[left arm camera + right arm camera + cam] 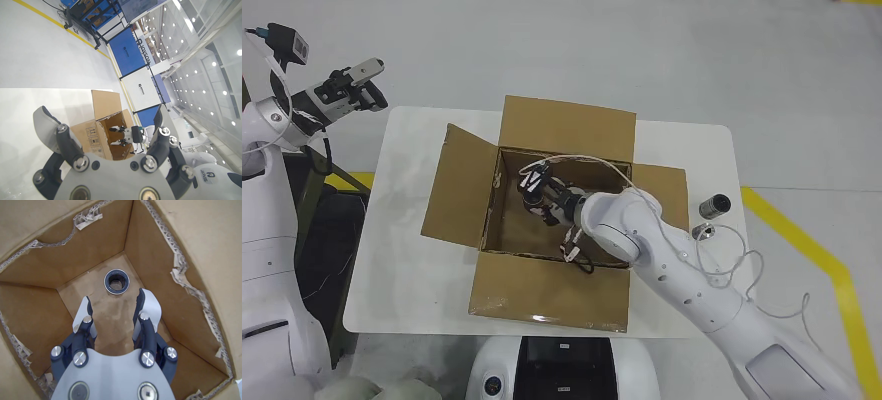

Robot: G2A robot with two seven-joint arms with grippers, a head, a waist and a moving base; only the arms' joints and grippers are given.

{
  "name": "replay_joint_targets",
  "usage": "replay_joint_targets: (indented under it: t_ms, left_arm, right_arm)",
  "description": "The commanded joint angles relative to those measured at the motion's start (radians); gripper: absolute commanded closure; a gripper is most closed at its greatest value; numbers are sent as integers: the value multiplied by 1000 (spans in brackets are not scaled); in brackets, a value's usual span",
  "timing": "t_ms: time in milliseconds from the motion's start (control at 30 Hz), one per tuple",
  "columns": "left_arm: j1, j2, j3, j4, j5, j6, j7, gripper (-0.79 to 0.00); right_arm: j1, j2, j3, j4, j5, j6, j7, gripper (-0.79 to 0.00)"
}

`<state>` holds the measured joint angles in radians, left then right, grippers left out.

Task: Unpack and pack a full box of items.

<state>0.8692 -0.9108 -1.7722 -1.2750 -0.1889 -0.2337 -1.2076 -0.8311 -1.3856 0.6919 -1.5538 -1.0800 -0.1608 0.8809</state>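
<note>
Top view: the robot's right hand (537, 186) hangs inside an open cardboard box (567, 125) at the middle of the white tabletop (412, 210), the box's four flaps folded outward. Right wrist view shows that hand's fingers (151, 306) spread wide and holding nothing, above a dark hollow cylinder (116, 281) that stands upright on the box floor near a corner, clear of both fingertips. Two small cylinders (713, 206) stand on the tabletop just beside the box's right flap. The left hand (360, 85), likewise released and empty, is raised off the tabletop's far left corner, well apart from the box.
</note>
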Motion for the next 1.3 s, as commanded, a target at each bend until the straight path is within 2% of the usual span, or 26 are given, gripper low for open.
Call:
replay_joint_targets:
  t_ms: [0, 33, 67, 167, 967, 1000, 1100, 1167, 1267]
  left_arm:
    - [0, 0, 0, 0, 0, 0, 0, -785]
    - [0, 0, 0, 0, 0, 0, 0, -785]
    - [0, 0, 0, 0, 0, 0, 0, -785]
    - [0, 0, 0, 0, 0, 0, 0, -785]
    - [0, 0, 0, 0, 0, 0, 0, -785]
    - [0, 0, 0, 0, 0, 0, 0, -785]
    - [0, 0, 0, 0, 0, 0, 0, -785]
    - [0, 0, 0, 0, 0, 0, 0, -785]
    - [0, 0, 0, 0, 0, 0, 0, -785]
  right_arm:
    - [24, -14, -22, 50, 12, -7, -16, -499]
    - [34, -20, -32, 70, 18, -17, -29, -508]
    - [44, -26, -40, 94, 23, -25, -44, -551]
    - [71, -43, -62, 156, 25, -31, -76, -588]
    - [191, -150, -126, 467, 112, -59, -156, -548]
    - [194, -154, -128, 476, 114, -61, -157, -533]
    - [202, -164, -131, 501, 119, -67, -161, -391]
    - [206, -170, -132, 514, 121, -70, -164, -363]
    - [209, -176, -130, 528, 123, -76, -165, -262]
